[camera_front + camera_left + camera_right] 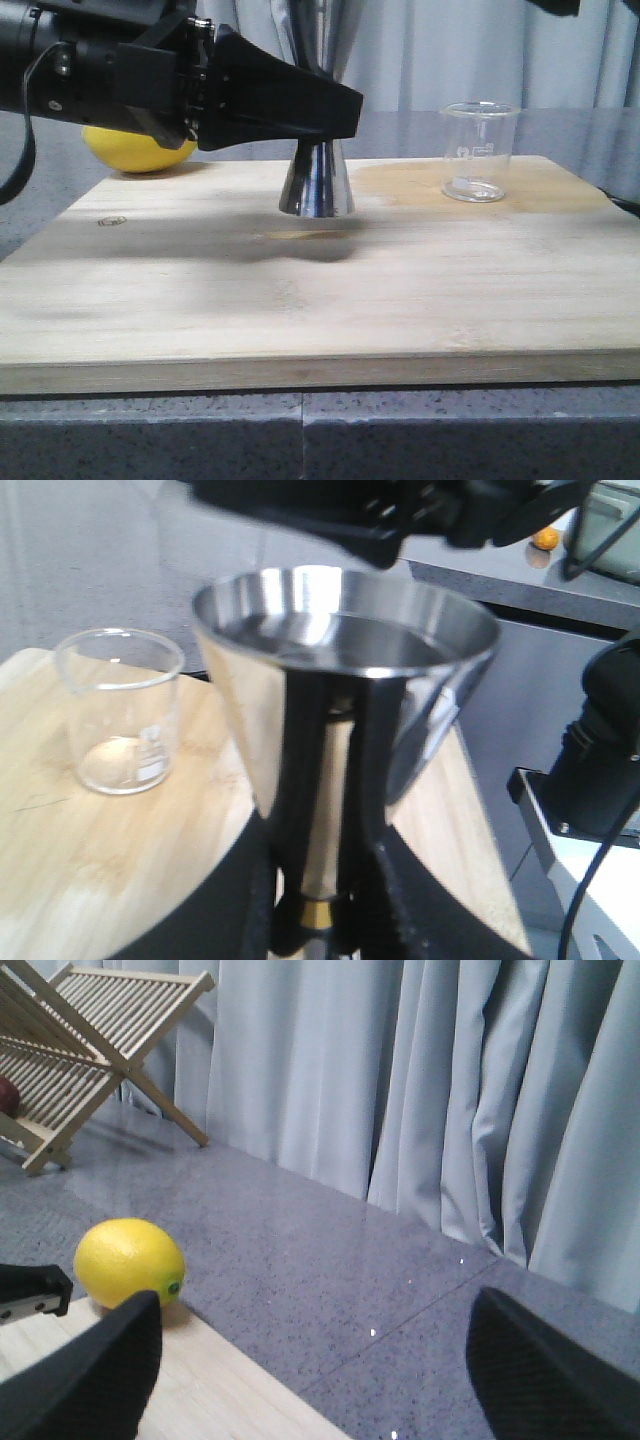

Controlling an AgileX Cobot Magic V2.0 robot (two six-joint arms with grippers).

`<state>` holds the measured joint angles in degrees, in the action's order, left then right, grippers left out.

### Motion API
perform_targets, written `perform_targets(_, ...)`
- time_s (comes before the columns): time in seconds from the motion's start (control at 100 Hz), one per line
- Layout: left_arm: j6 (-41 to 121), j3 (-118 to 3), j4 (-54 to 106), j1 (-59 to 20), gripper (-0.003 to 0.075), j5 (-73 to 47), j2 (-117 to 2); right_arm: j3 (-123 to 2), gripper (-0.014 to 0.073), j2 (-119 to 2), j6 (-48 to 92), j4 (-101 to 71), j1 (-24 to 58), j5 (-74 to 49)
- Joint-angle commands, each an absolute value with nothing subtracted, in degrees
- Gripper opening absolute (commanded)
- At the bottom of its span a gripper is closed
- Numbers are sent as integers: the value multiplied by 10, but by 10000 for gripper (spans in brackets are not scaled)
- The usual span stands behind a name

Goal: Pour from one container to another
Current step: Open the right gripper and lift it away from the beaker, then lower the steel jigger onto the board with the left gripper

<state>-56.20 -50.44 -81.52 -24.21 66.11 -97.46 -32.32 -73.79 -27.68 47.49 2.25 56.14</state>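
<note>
The steel jigger (317, 182) is held upright a little above the middle back of the wooden board (320, 300). My left gripper (345, 112) reaches in from the left and is shut on its narrow waist. In the left wrist view the black fingers (300, 800) clamp the stem just above the gold band, under the wide upper cup (340, 630). The clear glass beaker (480, 150) stands upright at the board's back right, apart from the jigger (335, 740), and shows again as the beaker (120, 710) in the left wrist view. My right gripper (320, 1380) hangs open with nothing between its fingers.
A yellow lemon (140, 148) lies on the grey counter behind the board's left corner, and the right wrist view also shows this lemon (130, 1262). A wooden drying rack (90, 1040) stands further back. Pale curtains close off the rear.
</note>
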Motion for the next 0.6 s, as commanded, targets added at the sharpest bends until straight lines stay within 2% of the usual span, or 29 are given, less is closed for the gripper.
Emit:
perform_targets(0.0, -560, -521, -794, -229, -19, 718, -947, -333, 566, -702, -286, 455, 19, 589)
perform_targets(0.59, -482, -521, -734, -181, -19, 717, -947, -333, 566, -678, -286, 455, 19, 587)
